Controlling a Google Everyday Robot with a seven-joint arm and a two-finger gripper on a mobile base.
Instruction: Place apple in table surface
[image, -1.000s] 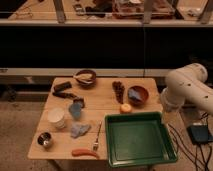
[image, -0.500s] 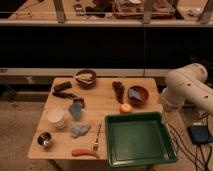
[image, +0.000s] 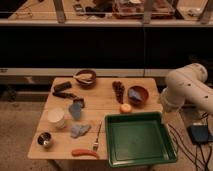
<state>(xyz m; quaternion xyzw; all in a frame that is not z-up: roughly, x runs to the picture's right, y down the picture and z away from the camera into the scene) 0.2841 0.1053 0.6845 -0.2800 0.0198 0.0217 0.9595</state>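
The pale plank bench (image: 107, 100) carries a big green tray (image: 137, 140) at its front right. The small, round, orange-yellow apple (image: 125, 108) lies free on bare wood just behind the tray's rear rim, beside a reddish-brown bowl (image: 137, 95). The white arm (image: 187, 90) stands off the bench's right end, partly cut off, and its tool is hidden there, jaws part open; leftward lie a white cup (image: 56, 117), a blue cloth (image: 79, 130) and a carrot (image: 85, 152).

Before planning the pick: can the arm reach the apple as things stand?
Probably yes: the apple lies uncovered on the table surface, nothing above it, near the arm at the right edge. The gripper is not visible there.
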